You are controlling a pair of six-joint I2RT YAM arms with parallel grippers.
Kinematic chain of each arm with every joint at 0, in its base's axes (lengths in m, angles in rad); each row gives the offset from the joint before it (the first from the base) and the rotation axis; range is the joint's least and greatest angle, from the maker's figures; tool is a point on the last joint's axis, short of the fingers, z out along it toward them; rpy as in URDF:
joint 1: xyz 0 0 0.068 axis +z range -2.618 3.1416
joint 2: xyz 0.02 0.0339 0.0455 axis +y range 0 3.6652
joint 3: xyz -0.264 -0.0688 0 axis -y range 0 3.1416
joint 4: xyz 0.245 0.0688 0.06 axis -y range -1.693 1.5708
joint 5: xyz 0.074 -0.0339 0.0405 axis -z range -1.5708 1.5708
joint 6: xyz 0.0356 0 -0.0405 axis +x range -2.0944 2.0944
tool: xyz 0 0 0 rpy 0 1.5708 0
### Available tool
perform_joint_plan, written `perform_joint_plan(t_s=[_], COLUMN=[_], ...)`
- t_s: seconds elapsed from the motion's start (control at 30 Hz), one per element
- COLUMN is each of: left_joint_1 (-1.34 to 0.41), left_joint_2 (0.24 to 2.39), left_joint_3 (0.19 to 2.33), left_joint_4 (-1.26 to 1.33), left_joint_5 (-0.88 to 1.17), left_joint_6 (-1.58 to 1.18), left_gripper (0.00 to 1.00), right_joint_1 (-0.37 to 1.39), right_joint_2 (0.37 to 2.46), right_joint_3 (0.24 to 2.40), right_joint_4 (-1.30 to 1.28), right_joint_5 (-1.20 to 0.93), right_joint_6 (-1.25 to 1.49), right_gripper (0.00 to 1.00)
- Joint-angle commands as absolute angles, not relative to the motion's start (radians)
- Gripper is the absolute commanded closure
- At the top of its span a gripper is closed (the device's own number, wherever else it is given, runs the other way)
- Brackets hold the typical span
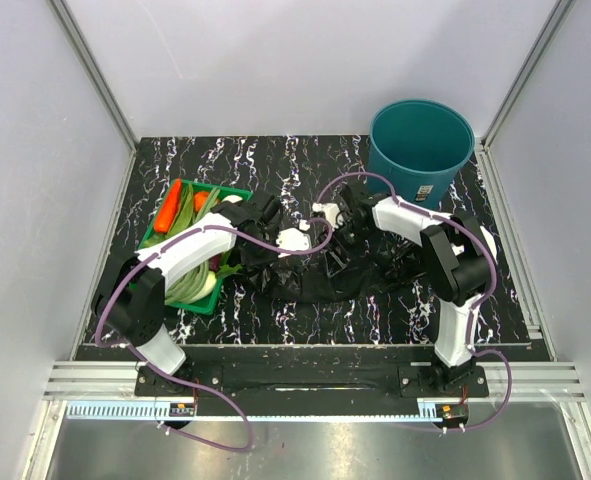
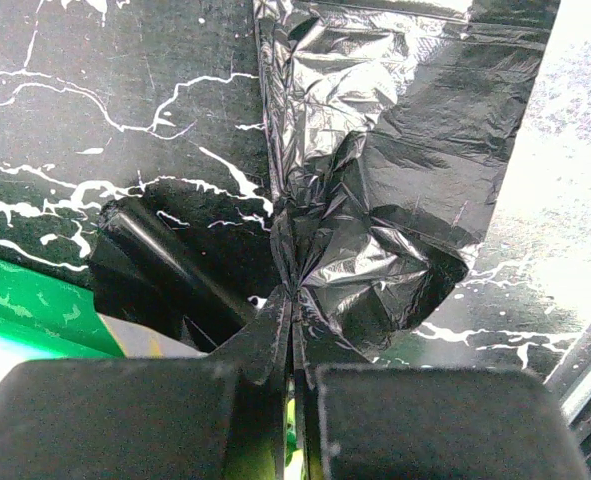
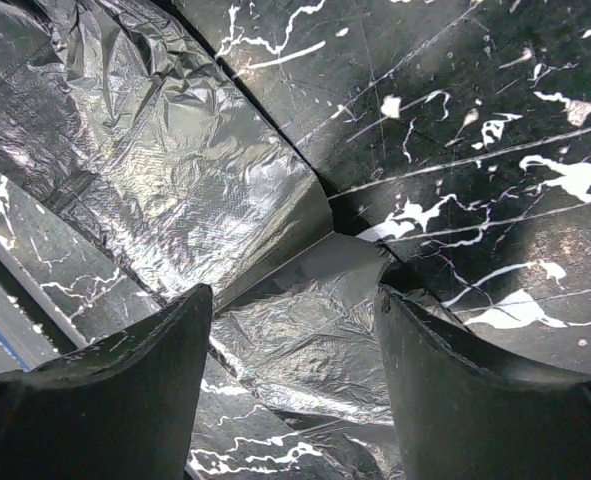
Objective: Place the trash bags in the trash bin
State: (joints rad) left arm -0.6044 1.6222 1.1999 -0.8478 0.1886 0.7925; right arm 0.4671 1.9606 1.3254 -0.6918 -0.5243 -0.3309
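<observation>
A glossy black trash bag (image 1: pixel 320 278) lies crumpled and spread over the middle of the marbled table. My left gripper (image 1: pixel 267 232) sits at the bag's left end, beside the tray. In the left wrist view its jaws are shut on a gathered pinch of the film (image 2: pixel 295 290), and the bag (image 2: pixel 375 190) fans out beyond them. My right gripper (image 1: pixel 343 222) hovers over the bag's upper middle. In the right wrist view it (image 3: pixel 293 300) stands open, with flat film (image 3: pixel 175 170) below and nothing between the fingers. The teal trash bin (image 1: pixel 421 150) stands upright at the back right, apart from both grippers.
A shallow green tray (image 1: pixel 233 190) of vegetables, with a carrot (image 1: pixel 169 205) and greens, sits at the left under the left arm; its edge (image 2: pixel 25 300) shows in the left wrist view. Metal frame rails border the table on both sides.
</observation>
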Motion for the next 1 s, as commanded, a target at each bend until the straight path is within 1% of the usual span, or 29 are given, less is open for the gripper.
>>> perform_joint_plan(t_s=[0.0,0.1,0.2,0.33,0.43,0.53,0.6,0.67,0.8,0.83,0.9,0.93,0.97], left_joint_1=[-0.601,-0.600,-0.600,-0.585,-0.568,-0.554,-0.548,-0.542,-0.535,-0.535,-0.532,-0.529,-0.526], left_joint_2=[1.589,1.586,1.591,1.591,1.597,1.609,1.624,1.641,1.687,1.693,1.697,1.695,1.694], left_joint_3=[1.197,1.207,1.226,1.244,1.264,1.275,1.275,1.278,1.307,1.315,1.315,1.310,1.305], left_joint_4=[-0.861,-0.862,-0.859,-0.861,-0.856,-0.824,-0.783,-0.744,-0.719,-0.718,-0.704,-0.693,-0.677], left_joint_5=[0.241,0.259,0.273,0.319,0.351,0.350,0.328,0.327,0.348,0.348,0.344,0.336,0.327], left_joint_6=[0.778,0.764,0.749,0.741,0.735,0.729,0.723,0.713,0.707,0.704,0.695,0.689,0.680], left_gripper=[1.00,1.00,1.00,1.00,1.00,1.00,0.99,0.92,0.86,0.83,0.75,0.71,0.66], right_joint_1=[0.494,0.505,0.517,0.517,0.515,0.503,0.485,0.474,0.457,0.456,0.456,0.453,0.446], right_joint_2=[1.934,1.944,1.945,1.957,1.956,1.973,1.977,1.983,1.971,1.950,1.898,1.875,1.850], right_joint_3=[1.279,1.269,1.250,1.241,1.230,1.232,1.244,1.256,1.244,1.240,1.238,1.244,1.256], right_joint_4=[-0.667,-0.646,-0.618,-0.601,-0.578,-0.562,-0.560,-0.566,-0.563,-0.564,-0.572,-0.584,-0.606], right_joint_5=[-0.424,-0.293,-0.117,0.117,0.224,0.296,0.292,0.298,0.287,0.267,0.200,0.152,0.088], right_joint_6=[-0.382,-0.387,-0.390,-0.403,-0.413,-0.428,-0.426,-0.431,-0.440,-0.442,-0.442,-0.437,-0.434], right_gripper=[0.31,0.35,0.39,0.51,0.63,0.69,0.71,0.72,0.73,0.73,0.65,0.59,0.51])
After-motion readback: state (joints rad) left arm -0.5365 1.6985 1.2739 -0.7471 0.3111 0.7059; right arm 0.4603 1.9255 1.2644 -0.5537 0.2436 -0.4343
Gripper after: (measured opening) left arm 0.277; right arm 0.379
